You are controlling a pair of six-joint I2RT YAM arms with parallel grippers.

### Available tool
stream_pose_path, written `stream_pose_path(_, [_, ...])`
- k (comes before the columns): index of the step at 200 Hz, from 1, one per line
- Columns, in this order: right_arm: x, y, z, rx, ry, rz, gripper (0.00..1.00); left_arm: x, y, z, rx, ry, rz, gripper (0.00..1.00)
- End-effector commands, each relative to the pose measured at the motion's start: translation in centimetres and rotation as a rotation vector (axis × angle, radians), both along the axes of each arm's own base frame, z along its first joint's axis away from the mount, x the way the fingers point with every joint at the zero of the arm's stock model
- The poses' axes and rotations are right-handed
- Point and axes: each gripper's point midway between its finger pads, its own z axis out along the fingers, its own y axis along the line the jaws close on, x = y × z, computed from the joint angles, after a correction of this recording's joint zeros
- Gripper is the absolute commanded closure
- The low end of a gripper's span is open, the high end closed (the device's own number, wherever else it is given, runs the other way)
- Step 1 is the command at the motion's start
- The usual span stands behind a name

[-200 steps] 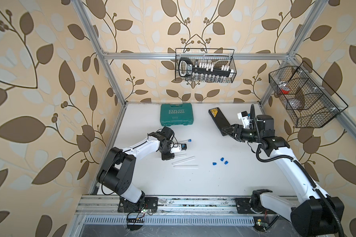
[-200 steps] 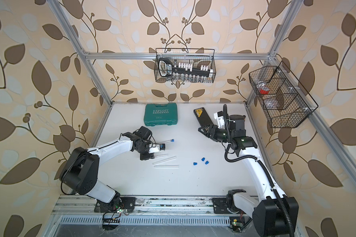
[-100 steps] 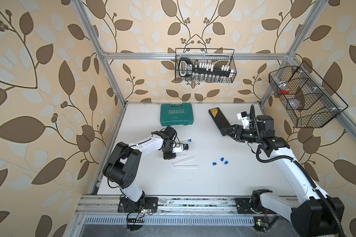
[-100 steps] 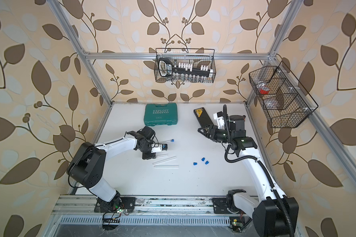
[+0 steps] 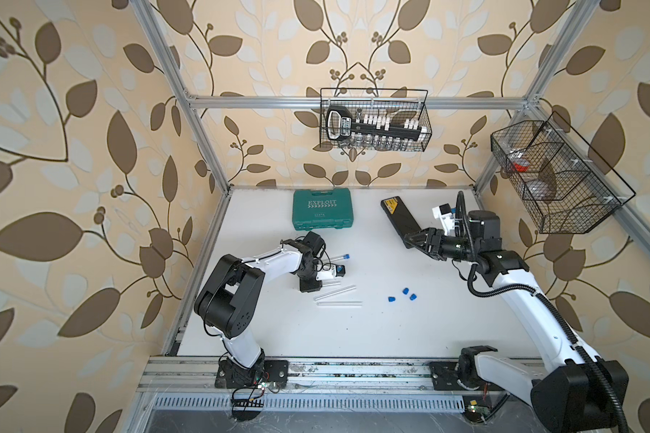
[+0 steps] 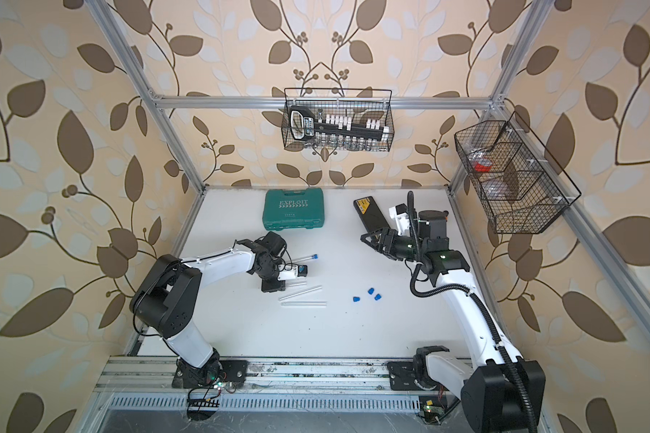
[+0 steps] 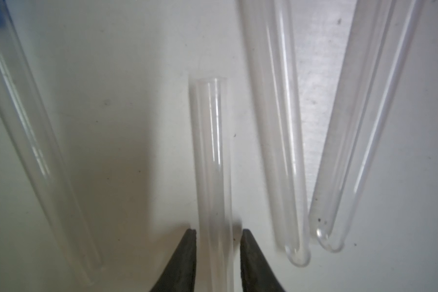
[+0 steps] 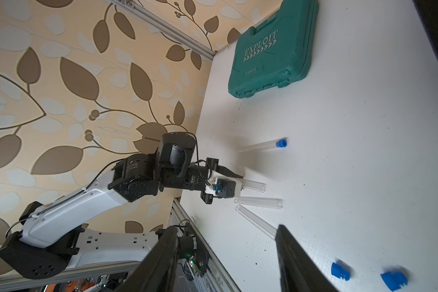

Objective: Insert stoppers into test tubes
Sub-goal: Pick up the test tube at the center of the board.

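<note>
Several clear test tubes lie at mid-left of the white table. One test tube (image 7: 213, 164) runs between the fingertips of my left gripper (image 7: 216, 231), which is low over the table. The jaws stand narrow around it, with a sliver of gap on each side. Two more tubes (image 5: 334, 293) (image 5: 340, 302) lie just beside it. A fourth tube (image 5: 338, 258) behind them carries a blue stopper (image 5: 347, 257). Three loose blue stoppers (image 5: 405, 290) sit further right. My right gripper (image 5: 409, 240) hovers open and empty at the back right.
A green tool case (image 5: 322, 209) lies at the back of the table, with a black flat device (image 5: 400, 217) to its right, under the right gripper. Wire baskets hang on the back wall (image 5: 374, 120) and the right frame (image 5: 556, 176).
My left gripper's jaws have narrowed around the tube, and the left arm's shoulder and elbow have swung a little. The right arm has not moved.
</note>
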Motion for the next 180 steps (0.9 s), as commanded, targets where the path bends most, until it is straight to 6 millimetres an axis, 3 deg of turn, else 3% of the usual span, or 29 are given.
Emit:
stream_pose_path(1, [-0.4,0.2,0.0,0.008,-0.012,0.023,0.41,0.4,-0.4,0.1,0.014,-0.008,-0.021,0.70])
stream_pose_path(109, [-0.4,0.2,-0.6,0.002,0.006,0.025,0.40,0.4,0.0,-0.8,0.047,-0.006,-0.027,0.87])
stream_pose_path(156, [-0.4,0.2,-0.6,0.000,0.008,0.024,0.40,0.9,-0.3,-0.1,0.033,-0.025,-0.018,0.91])
stream_pose_path(180, [-0.4,0.1,-0.8,-0.005,0.015,0.017,0.40,1.3,-0.9,1.2,-0.015,-0.059,-0.006,0.92])
